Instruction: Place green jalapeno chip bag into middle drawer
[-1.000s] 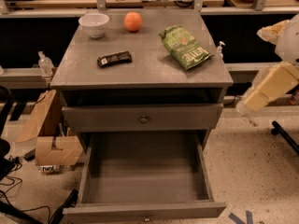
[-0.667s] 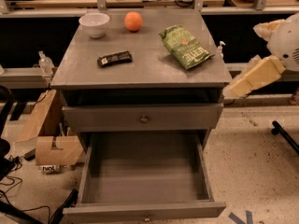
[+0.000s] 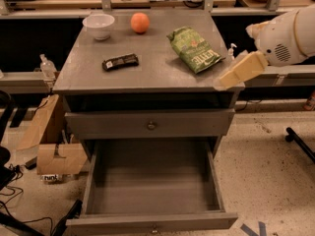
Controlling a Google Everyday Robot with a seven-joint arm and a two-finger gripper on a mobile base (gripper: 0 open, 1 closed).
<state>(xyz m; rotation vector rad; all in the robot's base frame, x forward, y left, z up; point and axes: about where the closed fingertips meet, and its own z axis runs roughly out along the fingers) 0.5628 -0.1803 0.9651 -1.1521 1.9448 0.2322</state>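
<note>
The green jalapeno chip bag (image 3: 193,48) lies flat on the right side of the grey cabinet top (image 3: 147,75). The middle drawer (image 3: 152,222) is pulled fully out below, and its inside looks empty. The upper drawer (image 3: 151,125) above it is closed. My arm comes in from the right, with a white joint (image 3: 285,36) and a cream end piece. My gripper (image 3: 227,79) is at the cabinet top's front right corner, just right of and in front of the bag, apart from it.
A white bowl (image 3: 98,26), an orange (image 3: 140,22) and a small dark wrapped bar (image 3: 120,61) sit on the cabinet top. A small bottle (image 3: 231,50) stands at its right edge. Cardboard boxes (image 3: 54,156) sit on the floor at left. A black chair leg (image 3: 300,144) is at right.
My arm has swung to the left, from beside the cabinet's right side to its top front right corner. The bag and the drawers have not moved.
</note>
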